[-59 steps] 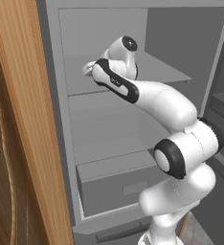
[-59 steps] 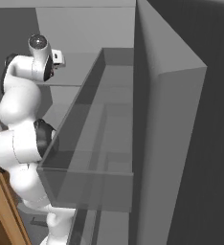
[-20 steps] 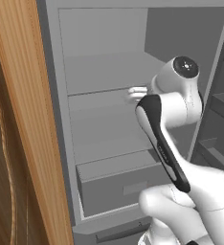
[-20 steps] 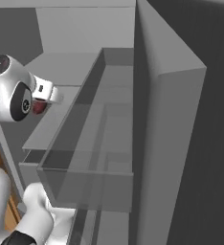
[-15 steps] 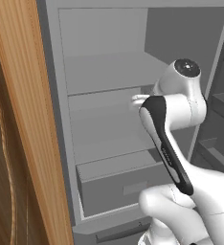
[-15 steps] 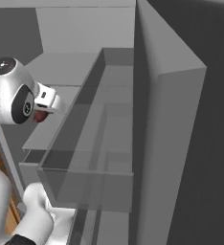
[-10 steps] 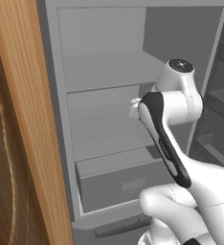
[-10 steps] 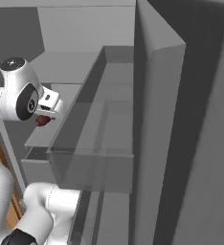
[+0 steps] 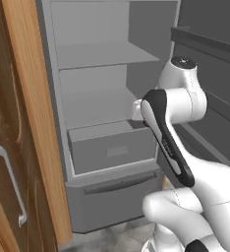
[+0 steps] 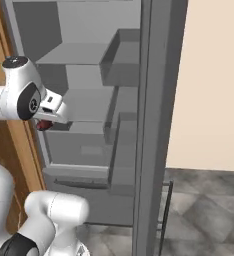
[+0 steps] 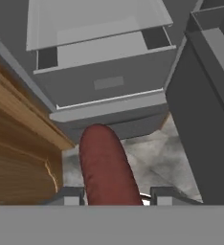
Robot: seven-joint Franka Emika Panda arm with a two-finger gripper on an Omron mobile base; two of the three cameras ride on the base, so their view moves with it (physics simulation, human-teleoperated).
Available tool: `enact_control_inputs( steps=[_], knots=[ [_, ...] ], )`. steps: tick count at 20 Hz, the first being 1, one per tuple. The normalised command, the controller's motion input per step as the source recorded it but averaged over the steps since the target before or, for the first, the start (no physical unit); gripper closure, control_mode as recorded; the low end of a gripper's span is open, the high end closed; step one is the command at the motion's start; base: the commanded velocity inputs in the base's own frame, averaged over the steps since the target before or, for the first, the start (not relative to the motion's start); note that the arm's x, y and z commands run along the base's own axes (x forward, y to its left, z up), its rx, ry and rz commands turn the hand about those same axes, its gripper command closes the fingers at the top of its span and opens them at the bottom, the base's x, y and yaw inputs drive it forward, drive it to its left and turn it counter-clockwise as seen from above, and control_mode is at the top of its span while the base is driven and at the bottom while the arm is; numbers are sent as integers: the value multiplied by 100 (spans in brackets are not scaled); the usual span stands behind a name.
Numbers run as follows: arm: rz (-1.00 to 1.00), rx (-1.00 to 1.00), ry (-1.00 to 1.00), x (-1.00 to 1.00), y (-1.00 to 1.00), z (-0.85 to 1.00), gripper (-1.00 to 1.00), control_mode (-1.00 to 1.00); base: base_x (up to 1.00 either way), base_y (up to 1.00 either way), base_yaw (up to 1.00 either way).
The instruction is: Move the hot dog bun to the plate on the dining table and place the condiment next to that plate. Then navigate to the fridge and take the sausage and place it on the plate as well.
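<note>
The dark red-brown sausage [image 11: 106, 167] fills the lower middle of the hand view, standing up between the two finger tips of my gripper [image 11: 115, 195], which is shut on it. From the right base view a bit of the sausage [image 10: 43, 124] pokes out below the white hand, in front of the open fridge [image 10: 89, 75]. The grey fridge [image 9: 107, 54] stands open in the left base view, with my white arm bent across its lower shelves and the hand hidden behind the forearm. The plate, the dining table, the hot dog bun and the condiment are out of view.
A wooden cabinet [image 9: 18, 147] with a metal handle [image 9: 11, 187] stands left of the fridge. The fridge door [image 10: 154, 125] with its bins stands open to the right. A grey drawer [image 9: 112, 147] sits low in the fridge. Grey tiled floor [image 10: 204, 215] lies beyond the door.
The base has pulled back and turned, so both base views have shifted. The arm has drawn away from the fridge shelves with the sausage held, and the hand sits lower.
</note>
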Motion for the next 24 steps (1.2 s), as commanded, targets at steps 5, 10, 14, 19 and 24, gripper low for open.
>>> enact_control_inputs(
  steps=[5,10,14,19,24],
  knots=[
    [0,0,0,0,0,0,100,100,-100,-24,0],
    [0,0,0,0,0,0,100,100,-100,-29,-13],
    [0,0,0,0,0,0,100,100,-86,-33,-59],
    [0,0,0,0,0,0,100,100,-16,-38,-81],
    [0,0,0,0,0,0,100,100,2,-74,-81]
  ],
)
